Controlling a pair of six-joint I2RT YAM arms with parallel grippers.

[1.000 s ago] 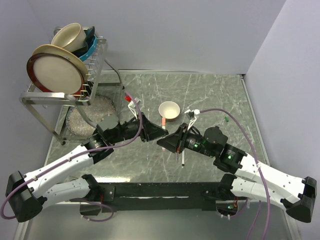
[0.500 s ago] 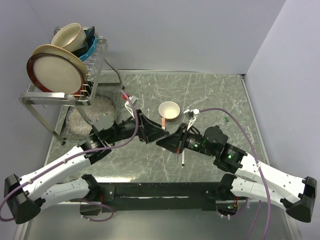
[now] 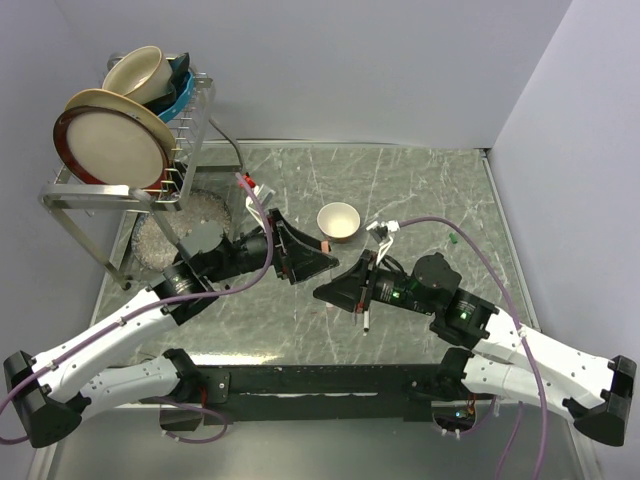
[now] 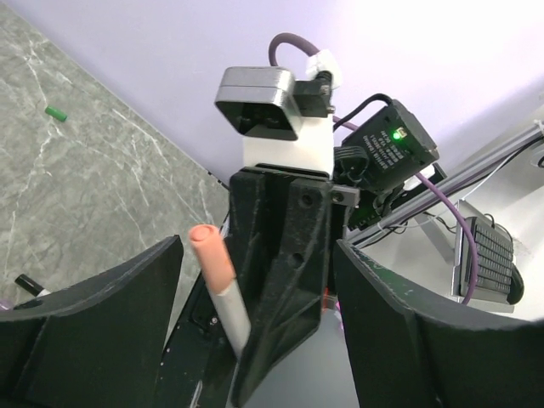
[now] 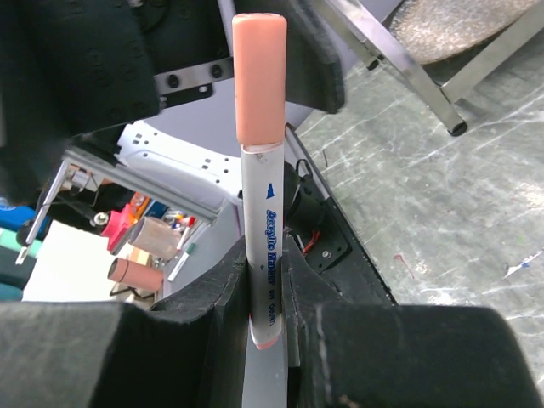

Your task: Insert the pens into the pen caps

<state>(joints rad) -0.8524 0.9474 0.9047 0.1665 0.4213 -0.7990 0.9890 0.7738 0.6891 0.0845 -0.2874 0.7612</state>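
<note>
Right wrist view, right tool point(image 5: 265, 293) clamped on salmon-capped pen point(image 5: 262, 200), left tool point(image 4: 255, 316) spread wide, gripping nothing.

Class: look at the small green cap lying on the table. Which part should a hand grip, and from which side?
Grip the green cap at its middle, pinched across the narrow width, probably coming straight down from above. It is a short tube lying flat on the table, with bare surface around it, which leaves room to close in on both sides.
</note>
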